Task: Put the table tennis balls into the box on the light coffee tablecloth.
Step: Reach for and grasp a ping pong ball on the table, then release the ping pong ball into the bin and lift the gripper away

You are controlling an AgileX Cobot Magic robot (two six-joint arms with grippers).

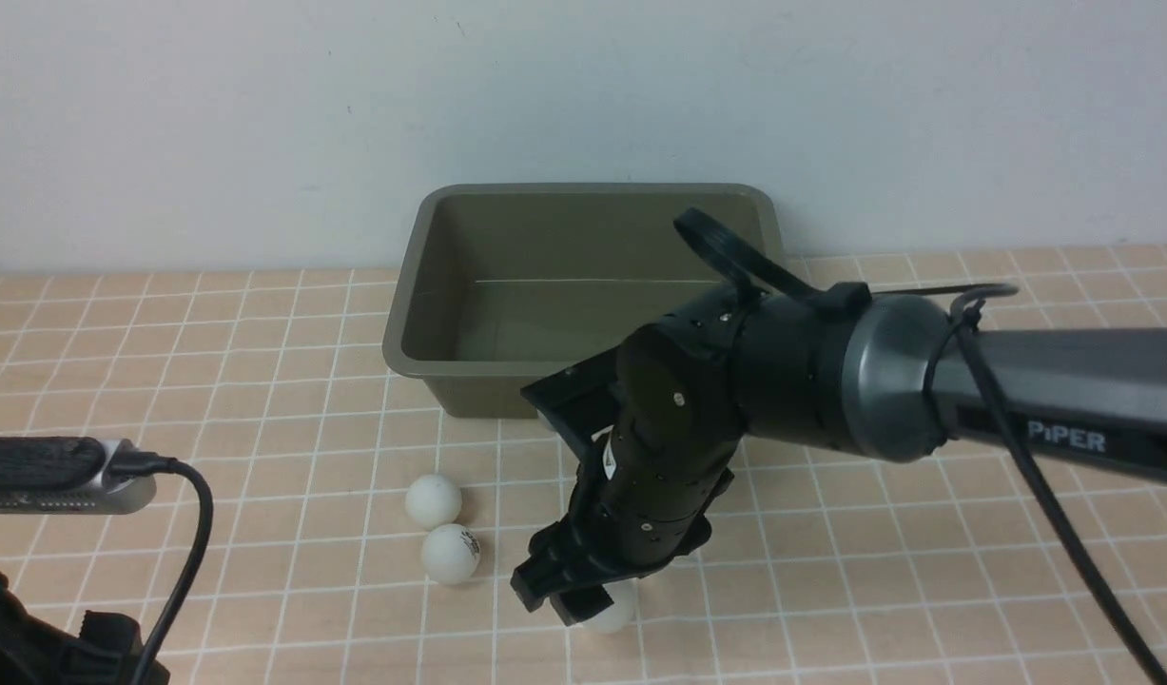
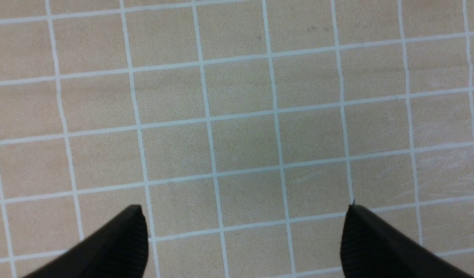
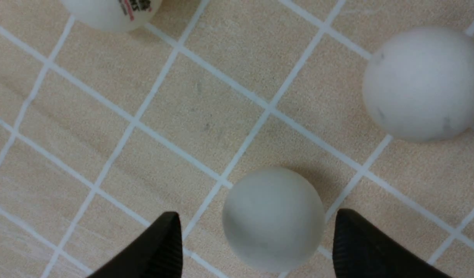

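The olive-green box [image 1: 450,285] stands at the back of the light coffee tablecloth [image 1: 260,381], and no ball shows inside it. Two white table tennis balls [image 1: 433,500] [image 1: 450,554] lie one behind the other in front of the box; the nearer one has a dark print. My right gripper [image 3: 255,215] points down, open, its fingers either side of a third ball [image 3: 273,218] without touching it. In the front view that ball [image 1: 612,616] peeks out under the gripper. Two more balls [image 3: 420,83] [image 3: 111,11] lie beyond it. My left gripper [image 2: 244,207] is open over bare cloth.
The right arm [image 1: 925,381] reaches in from the right, across the front of the box. At the lower left are the left arm's wrist camera [image 1: 60,476] and its black cable [image 1: 198,533]. A pale wall rises behind the box.
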